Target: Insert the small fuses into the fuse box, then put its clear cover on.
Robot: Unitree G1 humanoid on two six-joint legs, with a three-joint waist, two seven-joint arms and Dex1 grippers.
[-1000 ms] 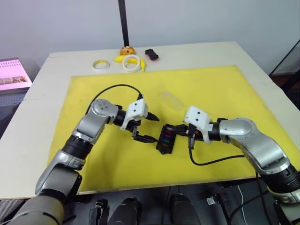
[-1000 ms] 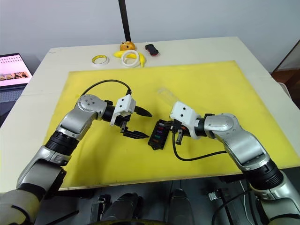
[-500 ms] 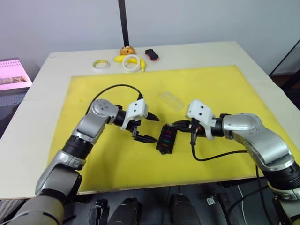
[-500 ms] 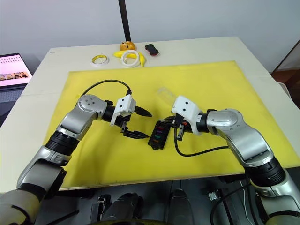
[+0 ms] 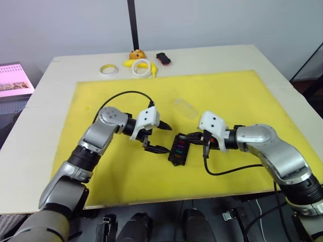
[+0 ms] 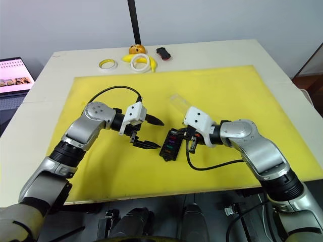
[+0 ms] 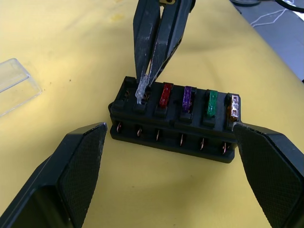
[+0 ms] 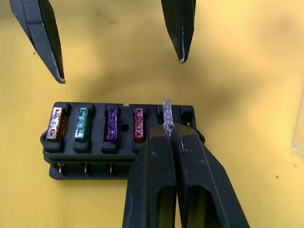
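The black fuse box (image 5: 178,149) lies on the yellow mat (image 5: 101,91) between both grippers. Orange (image 8: 58,124), green (image 8: 83,124), purple (image 8: 112,124) and red (image 8: 138,124) small fuses sit in one row of its slots. My right gripper (image 5: 190,136) is shut on a grey fuse (image 8: 167,114), holding it upright at the slot beside the red one. My left gripper (image 5: 162,137) stands open just left of the box, both fingers pointing at the box's long side, spread along its length, touching nothing. The clear cover (image 5: 185,108) lies flat on the mat behind the box.
At the table's back edge lie two tape rings (image 5: 108,69) (image 5: 142,68), a banana (image 5: 132,63), a small orange object (image 5: 136,54) and a black-and-red gadget (image 5: 163,58). A laptop (image 6: 12,75) stands off the table's left side. A black pole (image 5: 132,22) rises at the back.
My right arm drew slightly back and up from the box half a second ago and has come back to it, still holding the grey fuse. The left arm has not moved.
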